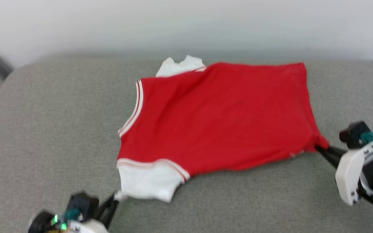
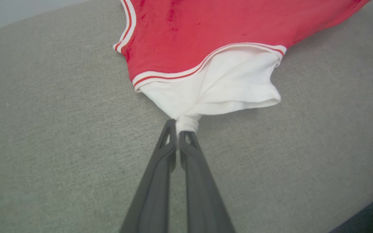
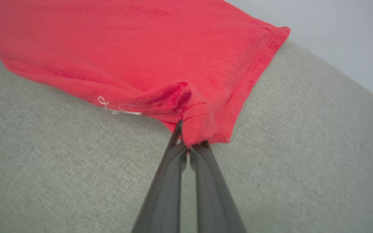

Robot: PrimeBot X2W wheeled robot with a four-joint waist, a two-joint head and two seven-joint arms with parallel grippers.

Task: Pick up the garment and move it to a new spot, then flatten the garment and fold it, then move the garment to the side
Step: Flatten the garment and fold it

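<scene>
Shirt (image 1: 212, 119) lies spread mid-cushion (image 1: 44, 129), its top edge close to the cushion's back edge at the wall (image 1: 186, 26). Bare cushion is wide on the left, with a narrower strip in front. Left gripper (image 1: 117, 196) pinches the white sleeve (image 2: 225, 84) tip at cushion front. Right gripper (image 1: 319, 149) is clamped on the red hem corner (image 3: 202, 129), cushion right.

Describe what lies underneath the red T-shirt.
The garment lies spread on a grey fabric cushion, which is visible beside it. Whatever sits beneath the cloth itself is covered and cannot be seen.
</scene>
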